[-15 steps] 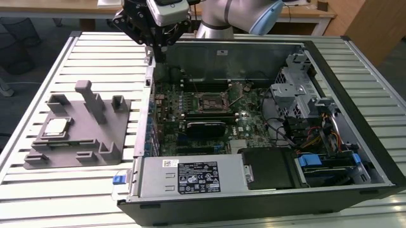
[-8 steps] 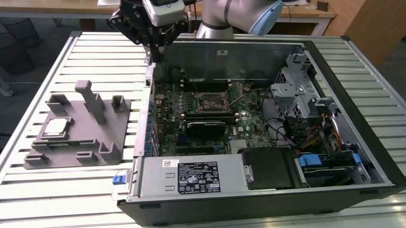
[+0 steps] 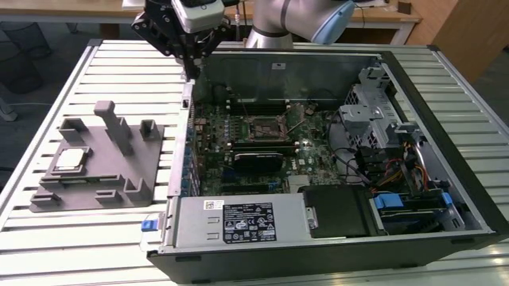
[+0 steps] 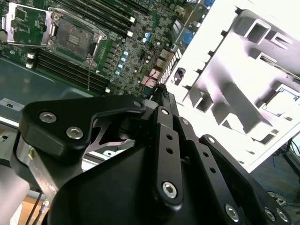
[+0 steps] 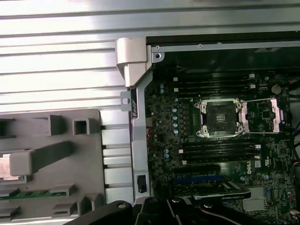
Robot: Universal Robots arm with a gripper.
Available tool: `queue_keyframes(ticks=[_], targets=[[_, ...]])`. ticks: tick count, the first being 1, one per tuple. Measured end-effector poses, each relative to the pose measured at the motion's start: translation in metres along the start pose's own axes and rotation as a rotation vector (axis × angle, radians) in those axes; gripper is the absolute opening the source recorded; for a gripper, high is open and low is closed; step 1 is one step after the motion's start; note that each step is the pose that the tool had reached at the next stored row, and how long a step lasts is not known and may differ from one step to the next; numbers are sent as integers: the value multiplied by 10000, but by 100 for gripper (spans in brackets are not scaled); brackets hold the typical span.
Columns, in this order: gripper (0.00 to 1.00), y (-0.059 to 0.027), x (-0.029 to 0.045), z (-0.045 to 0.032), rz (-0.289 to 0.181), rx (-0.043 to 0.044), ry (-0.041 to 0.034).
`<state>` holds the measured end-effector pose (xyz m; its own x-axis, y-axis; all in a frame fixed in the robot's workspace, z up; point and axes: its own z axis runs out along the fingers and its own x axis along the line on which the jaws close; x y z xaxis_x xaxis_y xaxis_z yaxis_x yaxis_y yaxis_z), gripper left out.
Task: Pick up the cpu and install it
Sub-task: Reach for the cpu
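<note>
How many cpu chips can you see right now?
1. The cpu lies on the grey plastic tray, at the exterior view's left of the computer case. The socket looks empty.

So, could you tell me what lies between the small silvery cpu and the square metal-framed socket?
In the exterior view, from cpu to socket: the grey tray's upright posts, a strip of slatted table, then the case's metal wall.

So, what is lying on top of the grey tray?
The chip lies flat on the tray, and a green board strip sits in a slot nearby. The surface under the chip is covered.
</note>
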<state>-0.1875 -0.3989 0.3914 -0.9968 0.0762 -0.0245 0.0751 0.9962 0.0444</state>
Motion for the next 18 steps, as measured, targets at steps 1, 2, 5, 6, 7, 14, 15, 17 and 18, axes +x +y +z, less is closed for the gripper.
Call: queue_keyframes(ticks=[1,2,5,6,7,14,15,17,18], targets=[[11,-1,13,0,0,0,0],[11,-2,27,-1,1,0,0],[11,-6,83,-1,0,0,0],[11,-8,106,-2,-1,0,-1],[11,-10,127,-2,-1,0,0],[11,-23,300,-6,-1,0,-1],[11,-25,323,-6,0,0,0],[11,-28,374,-7,0,0,0],[11,-30,399,-8,1,0,0]])
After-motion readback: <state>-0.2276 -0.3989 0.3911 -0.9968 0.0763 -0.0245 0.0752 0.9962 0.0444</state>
